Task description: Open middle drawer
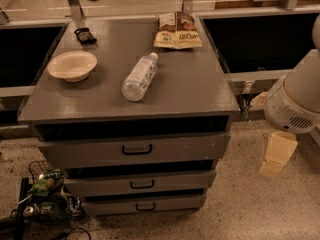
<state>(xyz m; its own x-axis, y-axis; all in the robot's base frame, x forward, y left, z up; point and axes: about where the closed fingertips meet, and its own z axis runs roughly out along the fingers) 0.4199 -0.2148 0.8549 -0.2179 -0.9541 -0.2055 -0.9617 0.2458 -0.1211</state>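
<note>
Claw (276, 155) hangs low at the right of the frame, well apart from the desk (190, 84); how open it is I cannot tell. The middle drawer (100, 185), lower centre, looks shut, its handle (142, 184) untouched: reaching and pulling remain.
</note>
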